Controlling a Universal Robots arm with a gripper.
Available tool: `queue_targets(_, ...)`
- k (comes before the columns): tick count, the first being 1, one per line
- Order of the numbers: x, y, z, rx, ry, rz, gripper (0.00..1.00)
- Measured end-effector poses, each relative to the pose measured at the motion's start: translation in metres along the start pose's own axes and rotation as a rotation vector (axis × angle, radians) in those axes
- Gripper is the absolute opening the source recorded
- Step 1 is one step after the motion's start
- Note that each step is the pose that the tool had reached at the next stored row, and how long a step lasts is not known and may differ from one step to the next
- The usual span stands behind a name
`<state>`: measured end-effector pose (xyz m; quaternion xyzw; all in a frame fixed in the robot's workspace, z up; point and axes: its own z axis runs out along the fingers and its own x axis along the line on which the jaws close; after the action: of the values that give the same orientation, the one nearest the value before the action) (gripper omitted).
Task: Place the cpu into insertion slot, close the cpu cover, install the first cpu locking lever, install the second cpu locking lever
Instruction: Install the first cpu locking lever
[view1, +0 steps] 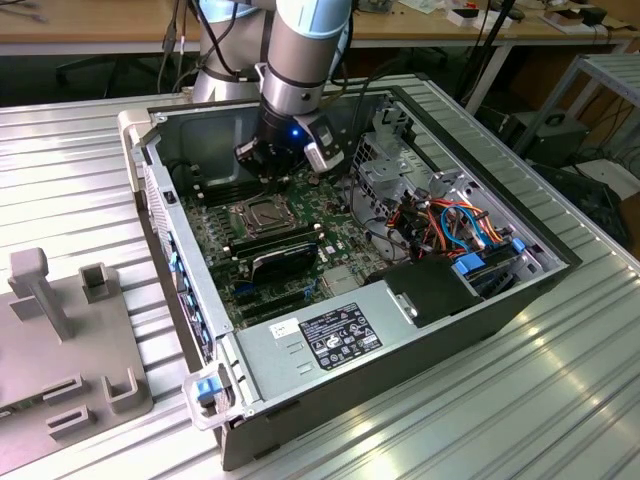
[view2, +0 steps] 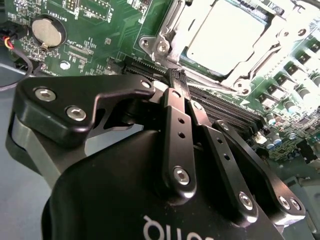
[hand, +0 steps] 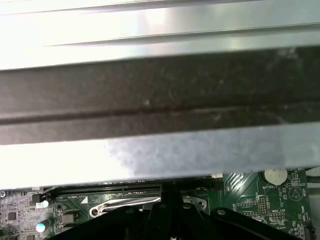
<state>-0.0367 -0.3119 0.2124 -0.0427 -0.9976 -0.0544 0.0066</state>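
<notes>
Inside the open computer case, the insertion slot (view1: 258, 215) sits on the green board. In the second wrist view the cpu (view2: 225, 37) lies in it with its pale metal top showing. The cpu cover (view2: 272, 52) lies flat around it as a silver frame. My gripper (view2: 177, 77) is shut, its black fingers pressed together with nothing between them. Their tips stand at the socket's edge, close to a silver locking lever (hand: 125, 204). In the exterior view the gripper (view1: 265, 175) hangs just beyond the far side of the socket.
Long black memory slots (view2: 220, 107) run under my fingers, beside the socket. A coin battery (view2: 46, 31) sits off to one side. The case wall (hand: 160, 100) rises close by. A drive cage (view1: 390, 160), cables (view1: 470, 225) and the power supply (view1: 340, 335) crowd the exterior view's right.
</notes>
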Motion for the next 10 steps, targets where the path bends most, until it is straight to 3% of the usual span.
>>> queue_targets(2,0.0002,0.0004,0.0000,-0.0021,0.0003,0.000,0.11)
queue_targets(6,0.0010,0.0015,0.0001,-0.0142,0.0014,-0.001,0.11)
queue_targets(10,0.0015,0.0015,0.0005,-0.0173,0.0017,-0.001,0.11)
